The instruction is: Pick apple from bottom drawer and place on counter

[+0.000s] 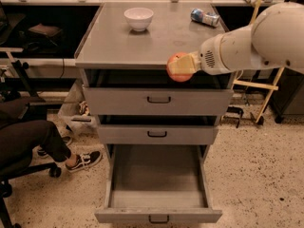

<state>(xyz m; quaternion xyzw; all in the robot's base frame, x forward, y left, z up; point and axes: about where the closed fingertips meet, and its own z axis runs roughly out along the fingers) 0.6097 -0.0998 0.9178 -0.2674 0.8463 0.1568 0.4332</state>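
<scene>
My gripper [181, 66] is shut on the apple [176, 69], a small red and yellow fruit. It holds the apple in the air at the front edge of the counter [156, 37], a little above its rim. My white arm comes in from the right. The bottom drawer [159, 184] is pulled fully open below and its grey floor is bare.
A white bowl [138, 18] stands at the back left of the counter and a lying can [204, 17] at the back right. Two upper drawers [158, 100] are slightly open. A seated person's legs and shoes [57, 151] are at the left on the floor.
</scene>
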